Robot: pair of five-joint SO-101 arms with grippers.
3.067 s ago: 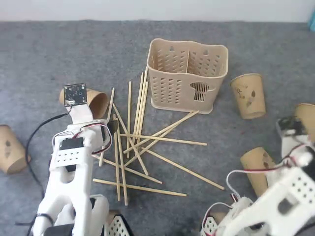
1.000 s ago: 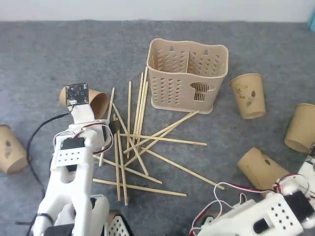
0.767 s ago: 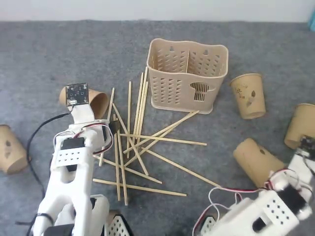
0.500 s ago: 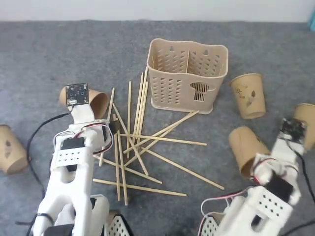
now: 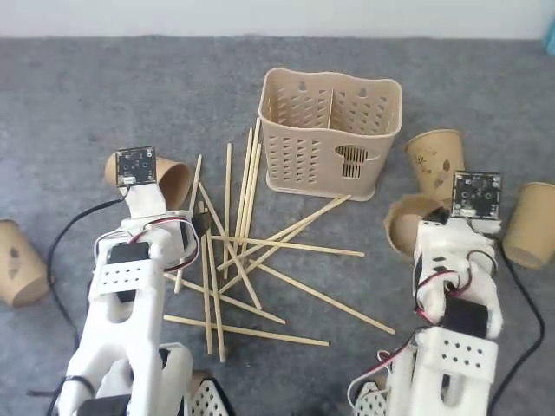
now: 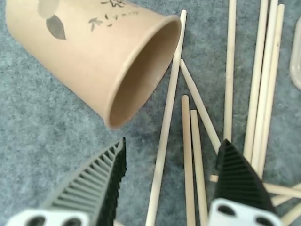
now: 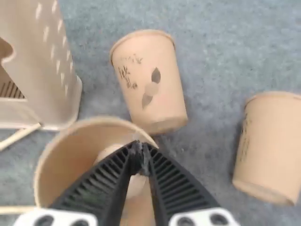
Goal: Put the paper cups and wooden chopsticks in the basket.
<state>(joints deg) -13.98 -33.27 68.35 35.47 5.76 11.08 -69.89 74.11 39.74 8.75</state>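
The right arm [image 5: 455, 286] has swung in from the lower right edge of the desk [image 5: 104, 78] within the last second. The paper cup [image 5: 406, 227] that lay on its side down there has come along with it. That cup now sits just off the near right corner of the basket [image 5: 303, 147], apparently lifted clear of the desk, with its mouth turned toward the camera above. The right jaws are closed tight on its rim. The left arm [image 5: 130, 277] has not stirred. The left jaws stand wide open with nothing in them, hanging over the scattered chopsticks [image 5: 290, 247] just beside a second cup [image 6: 94, 56] that lies on its side. Three more cups are on the desk: one right of the basket [image 5: 436, 166], one at the far right [image 5: 529, 224] and one at the far left [image 5: 17, 260]. The basket looks empty, so this is likely the first item being worked on. The grasp is made and most of the carry done. What comes next for this cup is to be set upright on the desk by the basket's near right corner and let go there. A pinch on a thin rim could let the cup tilt or slip as it goes.
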